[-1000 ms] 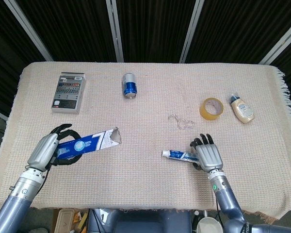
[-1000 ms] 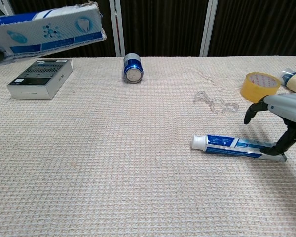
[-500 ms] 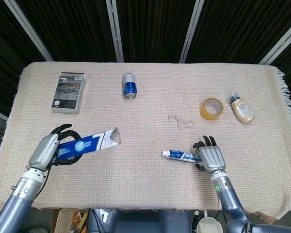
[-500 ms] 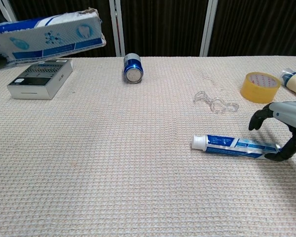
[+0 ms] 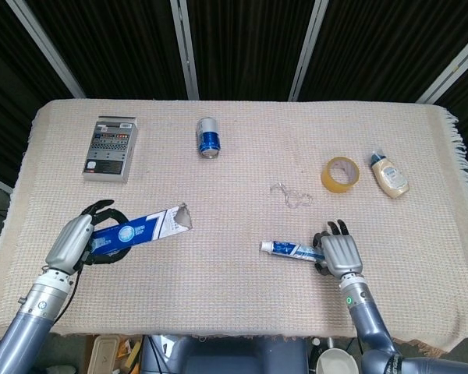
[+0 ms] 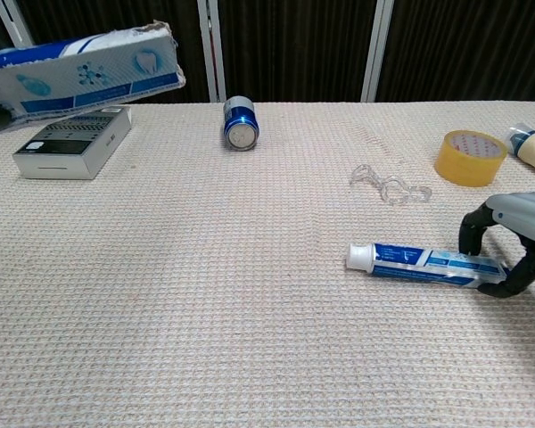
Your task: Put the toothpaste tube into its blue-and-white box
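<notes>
Table (image 5: 242, 312) under beige woven cloth (image 5: 242, 140) with fringed right edge, dark panelled wall (image 5: 242, 47) with pale strips behind

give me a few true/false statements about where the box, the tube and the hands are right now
1. The left hand holds the box off the table. True.
2. The tube is already inside the box. False: it lies on the cloth, apart from the box.
3. The right hand is at the tube's tail end, fingers curled around it. True.
4. The tube's white cap points toward the tape roll. False: the cap points toward the box side, away from the right hand.
5. The can stands upright. False: it lies on its side.
</notes>
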You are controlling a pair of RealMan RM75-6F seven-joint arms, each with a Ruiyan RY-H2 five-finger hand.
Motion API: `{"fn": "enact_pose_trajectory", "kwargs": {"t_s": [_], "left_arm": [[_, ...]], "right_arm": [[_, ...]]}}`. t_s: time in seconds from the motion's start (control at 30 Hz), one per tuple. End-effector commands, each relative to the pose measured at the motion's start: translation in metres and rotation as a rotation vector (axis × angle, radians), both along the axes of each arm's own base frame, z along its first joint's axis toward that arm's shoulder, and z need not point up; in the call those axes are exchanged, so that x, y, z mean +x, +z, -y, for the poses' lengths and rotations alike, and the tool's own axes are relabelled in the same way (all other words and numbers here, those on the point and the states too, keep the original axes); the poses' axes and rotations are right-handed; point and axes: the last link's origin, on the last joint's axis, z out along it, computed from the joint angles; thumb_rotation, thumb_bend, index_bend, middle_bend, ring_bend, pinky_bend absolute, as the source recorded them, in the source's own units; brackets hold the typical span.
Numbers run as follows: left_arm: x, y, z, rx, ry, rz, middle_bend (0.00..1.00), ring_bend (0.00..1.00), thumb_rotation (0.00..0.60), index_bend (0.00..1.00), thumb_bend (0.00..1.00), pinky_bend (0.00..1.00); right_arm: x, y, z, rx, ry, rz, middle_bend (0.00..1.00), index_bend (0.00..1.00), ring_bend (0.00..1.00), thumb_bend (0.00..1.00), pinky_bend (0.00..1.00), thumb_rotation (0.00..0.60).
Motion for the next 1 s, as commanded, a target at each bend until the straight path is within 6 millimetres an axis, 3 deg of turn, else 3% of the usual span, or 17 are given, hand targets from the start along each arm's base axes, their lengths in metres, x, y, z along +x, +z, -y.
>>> {"fn": "enact_pose_trajectory", "kwargs": {"t_s": [0.03, 0.43, 1.0], "left_arm": [[-0.002, 0.000, 0.000, 0.001, 0.004, 0.002, 0.42, 0.12, 0.600, 0.44, 0.29, 0.12], [-0.007, -0.003, 0.002, -0.014, 0.007, 0.001, 0.44, 0.13, 0.600, 0.45, 0.29, 0.12], [-0.018, -0.014, 0.009, -0.108, 0.016, 0.123, 0.44, 0.13, 0.600, 0.45, 0.30, 0.12]], "right_arm": [[-0.001, 0.000, 0.000, -0.002, -0.001, -0.001, 0.41, 0.43, 0.12, 0.25, 0.00, 0.600], [-0.002, 0.001, 0.001, -0.013, 0.015, -0.021, 0.58, 0.54, 0.25, 0.25, 0.00, 0.600], [0.007, 0.020, -0.001, -0.093, 0.101, -0.016, 0.66, 0.60, 0.33, 0.31, 0.00, 0.600]]}}
